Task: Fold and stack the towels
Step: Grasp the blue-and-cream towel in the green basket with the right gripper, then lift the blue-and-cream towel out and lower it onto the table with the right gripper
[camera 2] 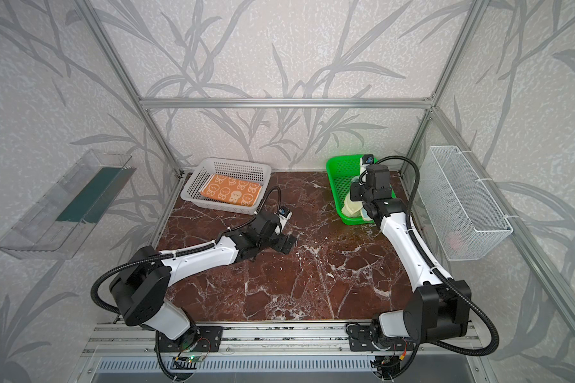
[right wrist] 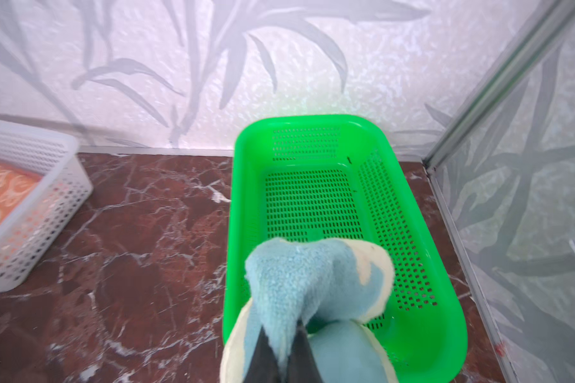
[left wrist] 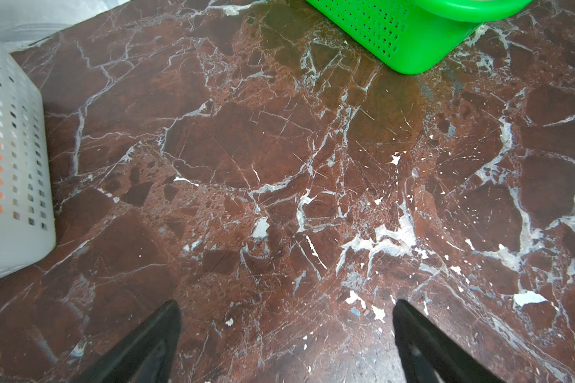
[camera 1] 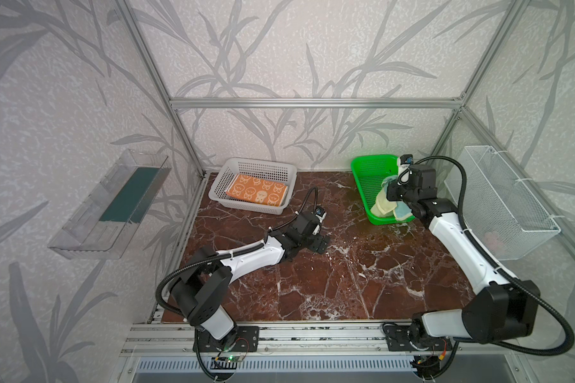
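The right fingers (right wrist: 263,359) are closed on a raised fold of the yellow towel (right wrist: 312,282), their black tips side by side with the light-blue pile pinched between them. The fold stands up from the tips as a blue hump with a pale yellow edge. The rest of the cloth sits bunched below it, in the end of the green basket (right wrist: 243,199) nearest the arm bases. In the wrist view it covers the rim at that corner. In both top views the towel (camera 1: 384,202) (camera 2: 352,207) shows as a yellow-and-blue heap under the right wrist. The far end of the basket (camera 1: 374,158) shows bare mesh.

The left fingers (left wrist: 146,348) stand wide apart, nothing between them, low over the bare brown marble desk (left wrist: 279,165). In a top view they (camera 1: 322,239) sit near the middle of the desk, well apart from both baskets.

The orange towel (camera 1: 256,192), with cream rabbit faces, lies folded flat in the white basket (camera 1: 219,180) at the far left of the desk. The green basket stands at the far right.

A wire basket (camera 1: 512,199) hangs on the right wall; a pinkish patch shows through its mesh, too faint to identify. A clear tray (camera 1: 113,205) hangs on the left wall.
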You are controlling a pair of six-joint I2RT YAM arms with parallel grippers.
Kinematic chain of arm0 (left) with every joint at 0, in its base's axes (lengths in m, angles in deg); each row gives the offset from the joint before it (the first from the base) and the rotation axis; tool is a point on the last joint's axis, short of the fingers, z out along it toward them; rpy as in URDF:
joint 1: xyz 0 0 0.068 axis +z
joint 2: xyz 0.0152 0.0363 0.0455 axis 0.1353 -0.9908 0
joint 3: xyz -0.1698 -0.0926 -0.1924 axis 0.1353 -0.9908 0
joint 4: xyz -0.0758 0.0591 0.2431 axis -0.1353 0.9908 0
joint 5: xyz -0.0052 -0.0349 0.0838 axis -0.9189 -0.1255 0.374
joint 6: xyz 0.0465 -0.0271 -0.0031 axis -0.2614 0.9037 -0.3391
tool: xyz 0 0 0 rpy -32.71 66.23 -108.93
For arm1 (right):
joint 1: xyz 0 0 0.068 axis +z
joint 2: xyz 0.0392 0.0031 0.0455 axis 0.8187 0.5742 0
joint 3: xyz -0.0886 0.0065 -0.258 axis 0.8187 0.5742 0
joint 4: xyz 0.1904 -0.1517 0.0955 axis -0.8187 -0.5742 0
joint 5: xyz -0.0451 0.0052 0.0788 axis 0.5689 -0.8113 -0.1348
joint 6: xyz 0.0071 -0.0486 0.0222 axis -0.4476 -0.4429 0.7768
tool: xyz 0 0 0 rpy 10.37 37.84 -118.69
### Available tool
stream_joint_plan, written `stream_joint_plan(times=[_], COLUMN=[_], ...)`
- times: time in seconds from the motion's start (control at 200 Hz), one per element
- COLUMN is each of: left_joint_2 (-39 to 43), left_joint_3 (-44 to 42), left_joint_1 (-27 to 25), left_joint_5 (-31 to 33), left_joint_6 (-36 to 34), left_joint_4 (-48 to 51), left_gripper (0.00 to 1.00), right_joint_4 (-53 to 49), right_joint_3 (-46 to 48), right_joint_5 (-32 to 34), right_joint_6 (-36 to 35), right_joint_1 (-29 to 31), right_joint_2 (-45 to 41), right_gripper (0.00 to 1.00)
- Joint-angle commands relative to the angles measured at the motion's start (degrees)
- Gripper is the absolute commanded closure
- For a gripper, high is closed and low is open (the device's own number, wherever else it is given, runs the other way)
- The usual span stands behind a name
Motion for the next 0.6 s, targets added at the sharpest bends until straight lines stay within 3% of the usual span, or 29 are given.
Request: stream_joint_plan(times=[0.0, 0.34, 0.595], left_joint_2=[3.5, 6.1, 10.8], left_joint_3=[-1.9, -5.1, -9.9], left_joint_1=[-0.4, -0.3, -0.2], left_joint_5=[1.1, 5.8, 5.4], left_joint_6=[0.8, 1.2, -2.8], left_joint_4=[-5.5, -6.7, -10.1], left_gripper=[0.01, 0.01, 0.02], right_joint_4=[0.7, 1.6, 3.1], right_joint_3=[-0.9, -0.1, 4.3], right_joint_5=[-0.1, -0.4, -1.4], right_joint_6=[-3.6, -7.2, -3.4], right_joint_1=[4.9, 22.0, 26.0], right_joint_2=[-3.5, -8.8, -6.5], right_gripper=[1.00, 1.00, 1.00])
